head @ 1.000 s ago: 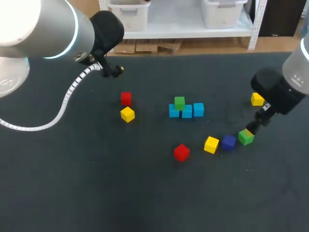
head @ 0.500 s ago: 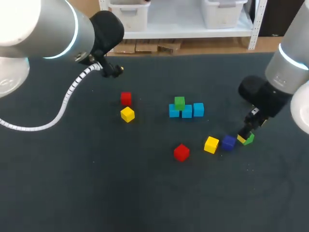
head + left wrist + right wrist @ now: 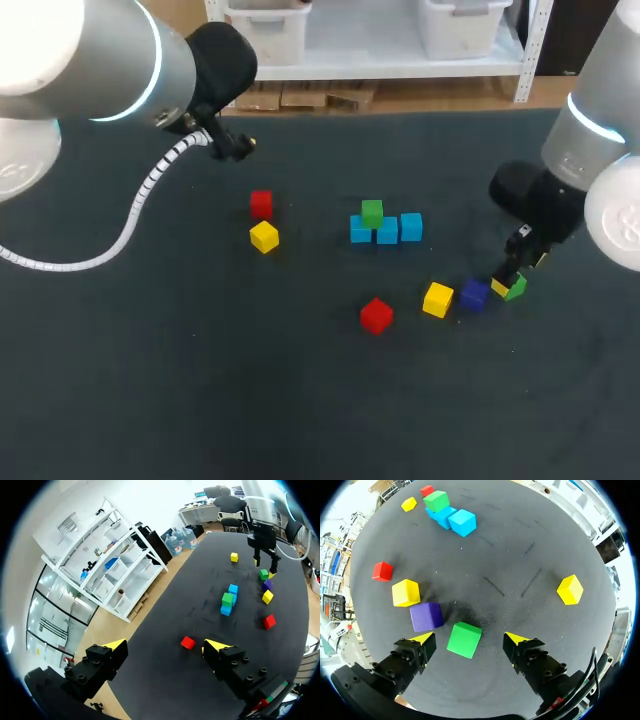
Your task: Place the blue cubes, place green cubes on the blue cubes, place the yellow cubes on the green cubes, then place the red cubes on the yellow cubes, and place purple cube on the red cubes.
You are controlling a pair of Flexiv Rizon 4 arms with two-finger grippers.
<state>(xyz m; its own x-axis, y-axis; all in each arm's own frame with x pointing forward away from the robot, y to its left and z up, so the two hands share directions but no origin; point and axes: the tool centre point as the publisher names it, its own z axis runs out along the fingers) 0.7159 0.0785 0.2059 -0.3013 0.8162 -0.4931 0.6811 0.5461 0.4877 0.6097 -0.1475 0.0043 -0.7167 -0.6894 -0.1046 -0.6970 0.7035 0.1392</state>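
Note:
Three blue cubes (image 3: 388, 231) sit in a row mid-table with a green cube (image 3: 372, 212) on top. The second green cube (image 3: 517, 289) lies at the right, beside the purple cube (image 3: 474, 294) and a yellow cube (image 3: 437, 299). My right gripper (image 3: 510, 281) is low over it. In the right wrist view this green cube (image 3: 464, 639) lies between the open fingers of the gripper (image 3: 468, 638), with a gap on each side. Red cubes (image 3: 376, 315) (image 3: 261, 203) and another yellow cube (image 3: 264, 237) lie apart. My left gripper (image 3: 243, 147) hangs open and empty at the far left.
A further yellow cube (image 3: 570, 589) lies ahead of my right gripper, away from the others; the right arm hides it in the head view. The purple cube (image 3: 426, 616) almost touches the green one by one fingertip. The near half of the table is bare dark mat.
My right arm has swung in to the left and come down, so its fingers now straddle the green cube. It now covers the far right yellow cube. The left arm has not moved.

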